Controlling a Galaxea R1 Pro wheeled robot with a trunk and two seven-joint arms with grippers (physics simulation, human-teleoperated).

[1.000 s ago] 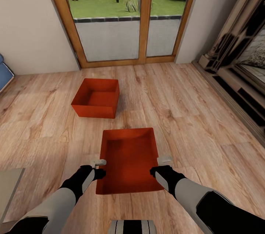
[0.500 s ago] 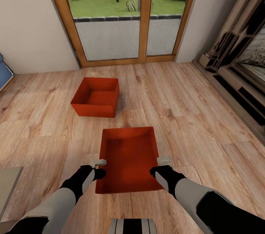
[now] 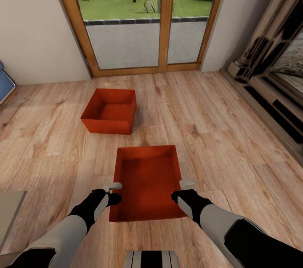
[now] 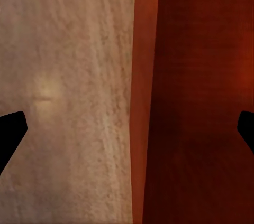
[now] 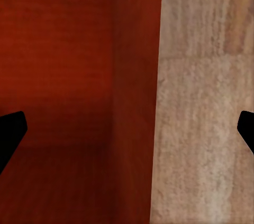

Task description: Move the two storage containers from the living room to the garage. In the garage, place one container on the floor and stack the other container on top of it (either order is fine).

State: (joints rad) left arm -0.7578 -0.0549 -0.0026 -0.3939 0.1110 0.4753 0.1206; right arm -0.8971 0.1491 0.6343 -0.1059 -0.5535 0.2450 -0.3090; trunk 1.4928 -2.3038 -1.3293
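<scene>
Two orange-red storage containers sit on the light wood-plank floor of the living room. The near container (image 3: 147,181) lies lengthwise right in front of me, and the far container (image 3: 110,111) stands a short way beyond it to the left. My left gripper (image 3: 113,187) is open above the near container's left wall (image 4: 138,102), which runs between its dark fingertips (image 4: 10,131). My right gripper (image 3: 186,184) is open above the right wall (image 5: 135,92) in the same way, with one finger over the inside and one over the floor. Neither gripper holds anything.
Wood-framed glass doors (image 3: 147,19) close the far wall. A dark fireplace surround (image 3: 273,74) lines the right side. A blue sofa edge (image 3: 5,84) shows at far left, and a grey table corner (image 3: 10,213) at lower left. Open plank floor lies around both containers.
The view shifted very slightly early on. Both arms and both containers have kept their places.
</scene>
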